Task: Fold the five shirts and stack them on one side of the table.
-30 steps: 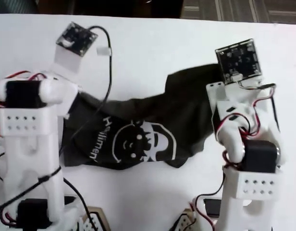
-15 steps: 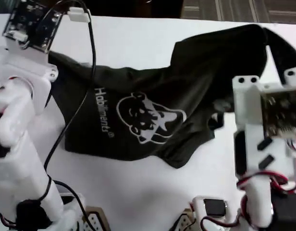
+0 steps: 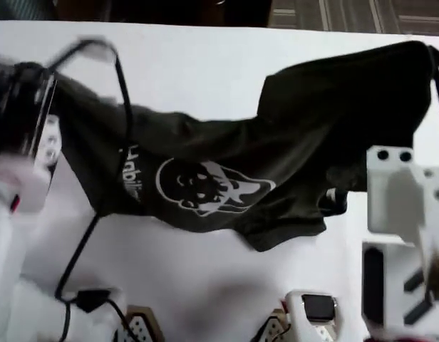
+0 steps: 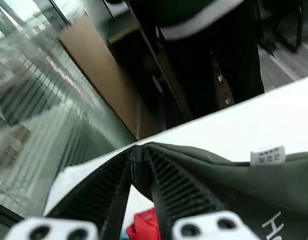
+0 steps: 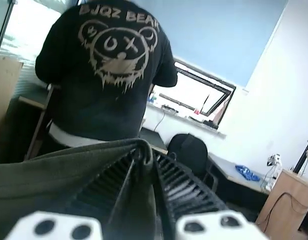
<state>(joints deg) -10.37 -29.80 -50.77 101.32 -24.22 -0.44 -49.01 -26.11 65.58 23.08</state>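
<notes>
1. High view: the dark shirt (image 3: 298,142) is spread wide over the white table (image 3: 205,64), with a pale bear-face print (image 3: 205,187) on its left half. One corner rises to the blurred left arm (image 3: 20,142) at the left edge of the view. The other corner rises towards the top right, beyond the white right arm (image 3: 401,214). Between the two the cloth sags, and its lowest fold lies near the middle of the table. A black cable (image 3: 123,107) from the left arm crosses the shirt's left end
2. Left wrist view: the left gripper (image 4: 138,151) has its two ribbed black jaws pressed together, with a fold of the shirt (image 4: 234,190) pinched at their tips. The cloth runs off to one side of the jaws with the table (image 4: 254,115) behind it, and a small white label (image 4: 267,155) stands on its edge
3. Right wrist view: the right gripper (image 5: 144,152) is likewise closed tight, its jaws meeting on an edge of the shirt (image 5: 54,175). The cloth drapes over the jaw tips and falls along one side of them
</notes>
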